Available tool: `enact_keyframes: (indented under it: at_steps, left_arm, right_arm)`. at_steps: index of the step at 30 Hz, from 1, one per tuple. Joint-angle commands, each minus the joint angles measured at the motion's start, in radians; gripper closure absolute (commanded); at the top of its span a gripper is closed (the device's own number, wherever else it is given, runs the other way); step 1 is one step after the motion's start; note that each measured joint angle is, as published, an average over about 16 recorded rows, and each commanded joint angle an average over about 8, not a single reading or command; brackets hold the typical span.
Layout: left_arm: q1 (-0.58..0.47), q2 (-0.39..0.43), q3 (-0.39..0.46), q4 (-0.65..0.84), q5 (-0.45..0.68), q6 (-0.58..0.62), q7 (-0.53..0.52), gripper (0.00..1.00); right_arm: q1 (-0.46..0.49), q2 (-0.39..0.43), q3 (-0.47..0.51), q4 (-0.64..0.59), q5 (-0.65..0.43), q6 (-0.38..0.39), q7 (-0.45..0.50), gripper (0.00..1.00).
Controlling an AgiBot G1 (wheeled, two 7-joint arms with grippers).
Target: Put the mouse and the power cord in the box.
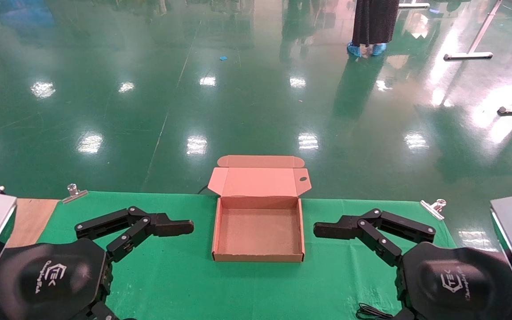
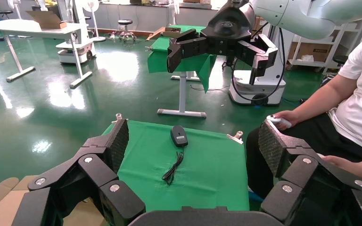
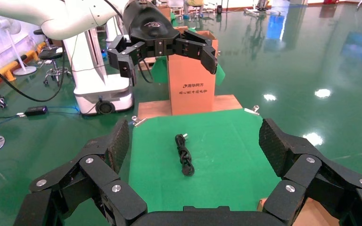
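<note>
While the box (image 1: 258, 231) sits open and empty at the middle of the green cloth (image 1: 184, 275), lid flap leaning back toward the far edge, neither item has gone in yet. The mouse (image 2: 179, 135) lies on the cloth out to the robot's right, as the left wrist view shows, label face up, its thin cable (image 2: 173, 168) trailing in a loose tangle toward the box side. The power cord (image 3: 184, 154) lies bundled on the cloth out to the left, plug end away from the box, as the right wrist view shows. In the head view only a scrap of black cable by the right arm shows, probably the mouse's, though that is hard to confirm.

A good first step, I judge, is to send the nearer arm to its own item: come down over the mouse body across its narrow width, not the cable, so the wire drags along without snagging the box wall.

The left gripper (image 1: 167, 226) hovers just left of the box, fingers spread wide, holding nothing. The right gripper (image 1: 340, 229) mirrors it on the other side, equally wide apart and empty, touching neither box nor cloth.
</note>
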Motion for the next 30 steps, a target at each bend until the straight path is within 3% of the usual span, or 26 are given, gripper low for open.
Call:
enact_keyframes:
  at_steps: [1, 30]
  left_arm:
    - [0.000, 0.000, 0.001, 0.002, 0.000, 0.000, 0.002, 0.00]
    - [0.000, 0.000, 0.001, 0.001, 0.000, 0.000, 0.002, 0.00]
  right_arm:
    - [0.000, 0.000, 0.000, 0.000, 0.000, 0.000, 0.000, 0.00]
    - [-0.001, 0.001, 0.001, 0.001, 0.001, -0.001, 0.001, 0.00]
